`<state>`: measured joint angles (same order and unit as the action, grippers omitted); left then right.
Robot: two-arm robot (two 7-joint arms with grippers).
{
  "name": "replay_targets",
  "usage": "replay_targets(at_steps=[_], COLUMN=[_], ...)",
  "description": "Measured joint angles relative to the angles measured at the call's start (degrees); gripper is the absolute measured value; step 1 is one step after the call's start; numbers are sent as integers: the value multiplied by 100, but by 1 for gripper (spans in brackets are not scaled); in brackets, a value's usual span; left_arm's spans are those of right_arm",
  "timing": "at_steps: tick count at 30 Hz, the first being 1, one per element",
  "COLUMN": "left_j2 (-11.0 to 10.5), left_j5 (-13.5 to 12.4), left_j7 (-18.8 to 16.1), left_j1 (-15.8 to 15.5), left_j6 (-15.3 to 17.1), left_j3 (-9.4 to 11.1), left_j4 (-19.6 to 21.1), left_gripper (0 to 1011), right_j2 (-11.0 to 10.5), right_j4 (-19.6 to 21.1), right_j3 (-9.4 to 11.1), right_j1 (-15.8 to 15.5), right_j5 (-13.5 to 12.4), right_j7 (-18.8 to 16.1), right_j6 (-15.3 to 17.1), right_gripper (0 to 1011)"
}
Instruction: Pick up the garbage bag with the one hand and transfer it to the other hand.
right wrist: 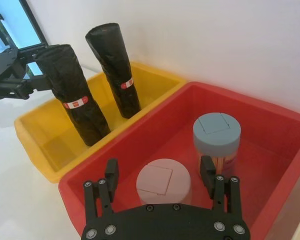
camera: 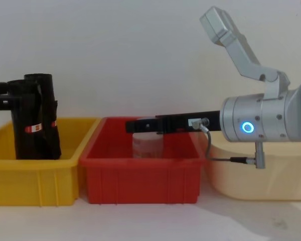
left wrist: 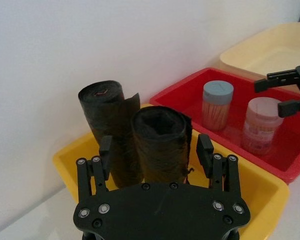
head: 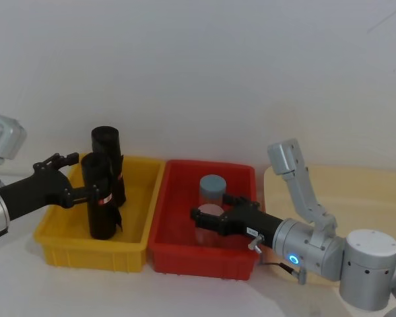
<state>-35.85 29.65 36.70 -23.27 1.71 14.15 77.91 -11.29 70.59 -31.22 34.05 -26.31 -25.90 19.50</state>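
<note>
Left gripper [left wrist: 155, 144]: released, one finger on either side of the nearer garbage bag [right wrist: 77, 107]. The bag stands on end in the yellow bin [head: 86, 254], just in front of a second roll [head: 107, 140]. Right gripper [right wrist: 159, 172]: fingers spread, held over the pink-lidded jar [right wrist: 164, 182] in the red bin [head: 201, 256].

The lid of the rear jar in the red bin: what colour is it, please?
The lid is grey-blue, clearest in the right wrist view.
</note>
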Motion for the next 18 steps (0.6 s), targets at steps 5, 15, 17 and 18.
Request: replay_targets(at_steps=[5,15,17,18], left_j2=[46,136,150,155], left_j5=[-39,-75,-76,-75], left_j7=[-99,-194,-195,-195], left_j1=[-83,-254,-281,-294], left_j6=[10,5,4,4], left_j3=[67,176,197,206], left_j4=[-122,-333,-365,-378], left_gripper=[1001,1001,1001,1002], right_j2=[-13,-26,-29,-30], right_j4=[-76,-255,-297,-305], right_j3=[-27,-117,-141,-146], right_j1=[36,120,138,143], right_j5=[-12,-23,-24,-24], right_j7=[-30,-82,-94,-101], right_j6=[0,-8,-16,-18], right_gripper=[999,999,999,999])
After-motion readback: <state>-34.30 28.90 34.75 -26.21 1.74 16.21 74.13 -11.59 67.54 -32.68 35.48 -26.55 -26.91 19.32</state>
